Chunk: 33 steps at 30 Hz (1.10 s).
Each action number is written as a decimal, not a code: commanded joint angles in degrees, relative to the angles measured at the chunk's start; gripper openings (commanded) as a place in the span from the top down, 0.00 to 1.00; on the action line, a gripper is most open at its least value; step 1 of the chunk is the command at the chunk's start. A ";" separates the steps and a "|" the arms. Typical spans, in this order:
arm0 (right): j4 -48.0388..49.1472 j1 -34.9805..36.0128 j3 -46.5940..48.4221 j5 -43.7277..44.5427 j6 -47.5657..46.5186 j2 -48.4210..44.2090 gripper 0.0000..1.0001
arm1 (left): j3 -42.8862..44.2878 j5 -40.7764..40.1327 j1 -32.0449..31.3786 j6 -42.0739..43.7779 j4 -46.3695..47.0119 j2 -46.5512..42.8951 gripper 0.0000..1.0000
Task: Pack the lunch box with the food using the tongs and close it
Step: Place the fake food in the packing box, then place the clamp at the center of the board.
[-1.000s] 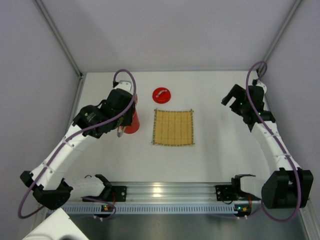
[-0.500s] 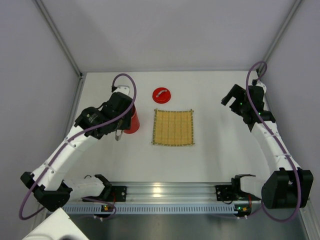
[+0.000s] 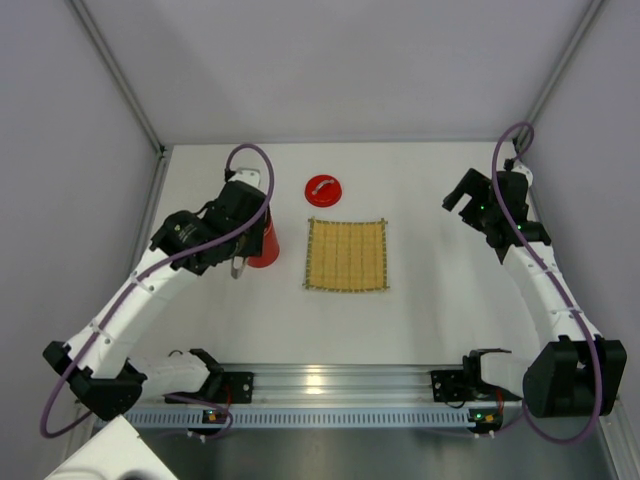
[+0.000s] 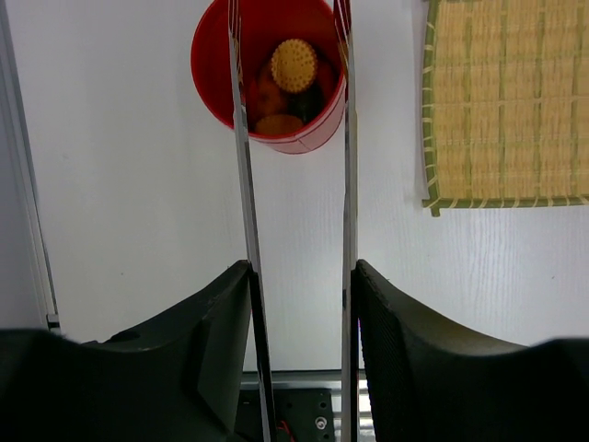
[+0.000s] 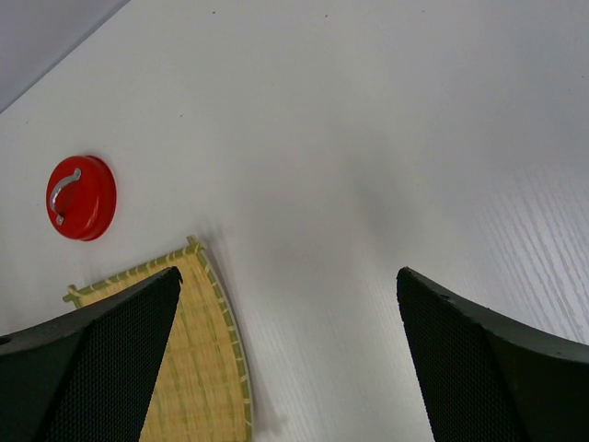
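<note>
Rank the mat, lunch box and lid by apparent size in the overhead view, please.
Largest: mat.
Then lunch box and lid, which look alike; the left arm hides part of the box.

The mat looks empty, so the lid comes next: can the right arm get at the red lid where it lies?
Probably yes. The lid lies by itself on the table just past the mat's far left corner, the right gripper is open and empty, and nothing stands between them.
</note>
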 commanded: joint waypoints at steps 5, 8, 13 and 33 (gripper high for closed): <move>1.68 0.66 2.76 1.21 -0.79 -1.87 0.01 | 14.72 4.96 -0.28 3.99 7.00 8.14 0.50; 0.27 0.74 3.81 2.62 -1.22 -3.45 0.01 | 19.31 7.42 -2.65 5.39 11.13 15.01 0.50; -3.32 0.66 5.66 5.25 -1.05 -8.89 0.01 | 30.03 14.61 -5.46 6.72 17.72 30.01 0.50; -10.98 0.57 11.38 13.17 -2.72 -18.75 0.01 | 40.40 17.46 -16.54 6.36 58.52 69.42 0.39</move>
